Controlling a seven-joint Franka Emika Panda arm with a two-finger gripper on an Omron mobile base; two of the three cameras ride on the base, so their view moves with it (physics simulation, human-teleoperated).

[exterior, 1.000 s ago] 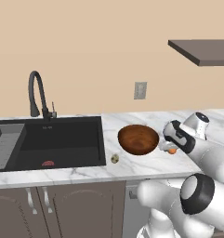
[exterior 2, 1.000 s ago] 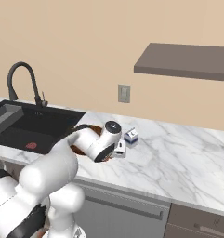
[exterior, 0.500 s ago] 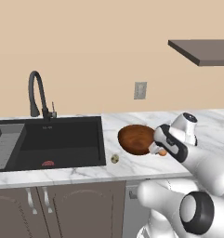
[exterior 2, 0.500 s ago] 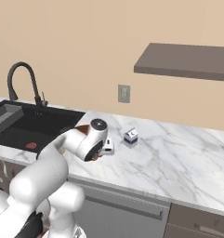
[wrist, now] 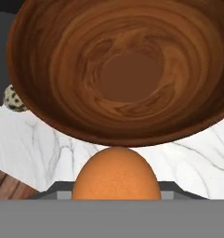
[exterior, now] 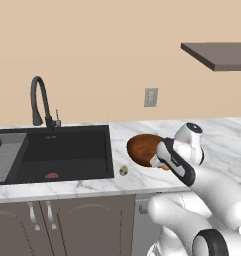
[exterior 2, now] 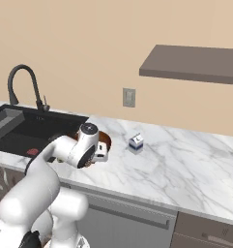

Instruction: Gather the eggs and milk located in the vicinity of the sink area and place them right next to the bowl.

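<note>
Gripper (exterior: 164, 162), fingers apparently closed around orange egg (wrist: 116, 173), hovers beside bowl (wrist: 118, 69).

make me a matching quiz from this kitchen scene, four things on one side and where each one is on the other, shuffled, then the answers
Things:
1. orange egg
2. speckled egg
3. milk carton
4. red thing

Places:
A. on the floor of the sink
B. on the counter, out past the bowl on the shelf side
C. close in front of the hand camera, just short of the bowl
D. on the counter between sink and bowl

Pairs: 1-C, 2-D, 3-B, 4-A
</note>
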